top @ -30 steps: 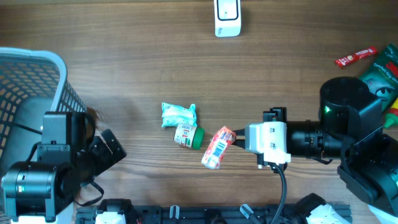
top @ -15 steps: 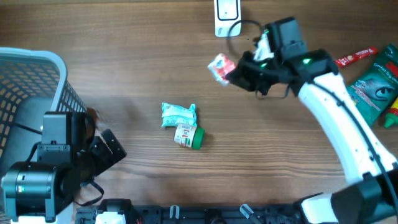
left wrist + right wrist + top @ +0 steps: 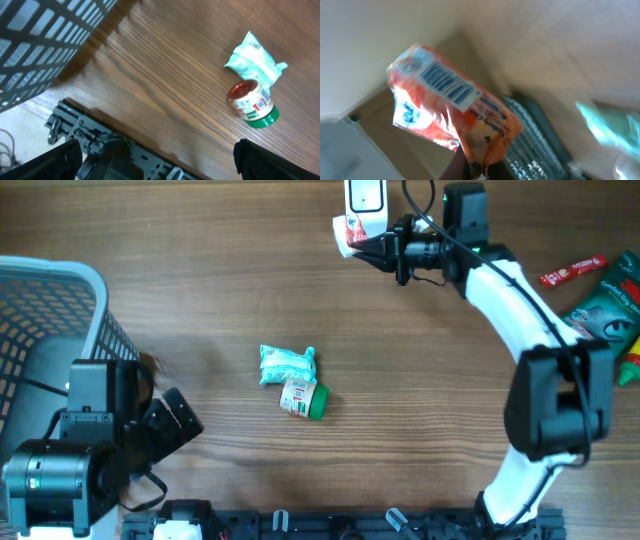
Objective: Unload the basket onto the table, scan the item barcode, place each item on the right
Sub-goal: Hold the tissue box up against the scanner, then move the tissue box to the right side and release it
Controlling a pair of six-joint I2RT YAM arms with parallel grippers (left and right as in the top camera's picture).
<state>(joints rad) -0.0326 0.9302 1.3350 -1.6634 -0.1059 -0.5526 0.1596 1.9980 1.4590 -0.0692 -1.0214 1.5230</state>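
We are holding the orange tissue packet [image 3: 347, 230] pinched in the right gripper [image 3: 368, 242], whose jaws are closing narrowly on one crimped end. The packet is sitting at the table's 12 o'clock edge, against the white scanner [image 3: 365, 198] at its 7 o'clock corner. We are judging the pickup and the carry done. What is left is the read itself, perhaps a small turn of the wrist, and then setting the item down. The packet is looking crinkled and glossy, orange and white, with a blue-lined barcode [image 3: 445, 82] on a white patch facing our wrist camera. We cannot tell whether it is also facing the scanner. The left gripper [image 3: 160, 155] is idling wide and holding nothing at 8 o'clock.
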